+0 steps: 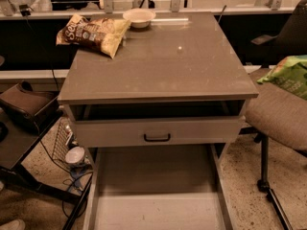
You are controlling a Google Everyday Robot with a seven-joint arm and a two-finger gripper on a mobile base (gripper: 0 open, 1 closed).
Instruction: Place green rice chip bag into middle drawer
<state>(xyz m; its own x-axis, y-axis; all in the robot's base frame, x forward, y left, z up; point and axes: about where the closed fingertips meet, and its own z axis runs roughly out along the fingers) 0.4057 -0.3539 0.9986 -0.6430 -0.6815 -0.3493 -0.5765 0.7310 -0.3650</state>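
Note:
The green rice chip bag shows at the right edge of the camera view, above a chair seat and to the right of the cabinet. What holds it does not show. The middle drawer is pulled wide open at the bottom centre, its pale floor bare. Above it is a grey drawer front with a black handle. The gripper is out of view.
A grey cabinet top carries a yellow-and-brown chip bag and a white bowl at the back left. An office chair stands right of the cabinet. A brown bag, wire basket and cup sit left.

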